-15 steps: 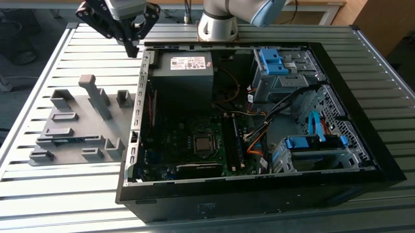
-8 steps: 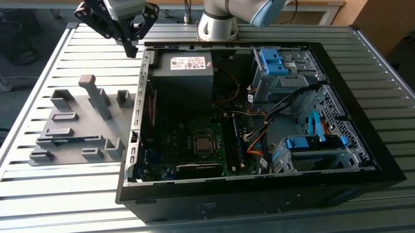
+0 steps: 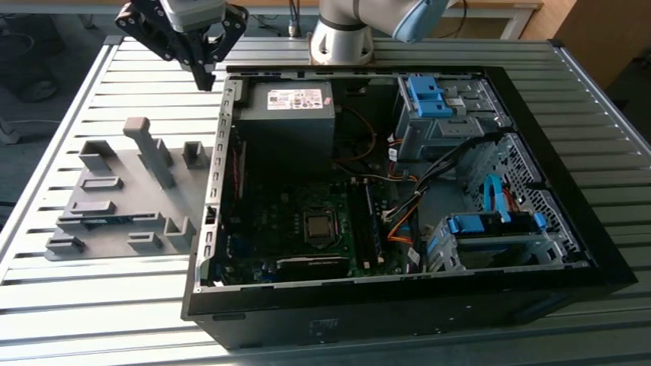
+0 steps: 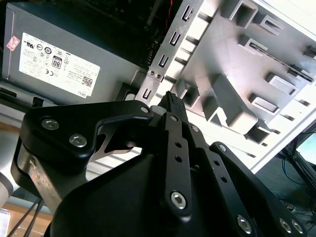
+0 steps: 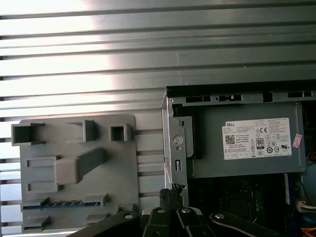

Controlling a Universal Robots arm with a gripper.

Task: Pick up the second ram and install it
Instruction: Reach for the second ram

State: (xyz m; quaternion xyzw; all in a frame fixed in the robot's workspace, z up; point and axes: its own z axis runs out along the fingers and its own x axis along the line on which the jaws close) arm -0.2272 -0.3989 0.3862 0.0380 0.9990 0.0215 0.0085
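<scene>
The second ram (image 3: 102,222) is a thin blue-green strip lying in a low slot of the grey fixture plate (image 3: 122,168), on the exterior view's left beside the open computer case (image 3: 407,293). The first wrist view shows the ram (image 5: 64,203) in its slot on the plate (image 5: 123,163). My gripper (image 3: 206,76) hangs high over the slatted table, past the plate's far end and near the case's far left corner, well away from the ram. Its black fingers meet at the tips in both wrist views (image 4: 171,98) (image 5: 168,193), shut on nothing.
The case holds a grey power supply (image 3: 290,107), a motherboard (image 3: 315,225) and blue drive caddies (image 3: 428,95). Upright grey blocks (image 3: 152,156) rise from the fixture plate. The arm's base (image 3: 341,38) stands behind the case. Bare slatted table lies around the plate.
</scene>
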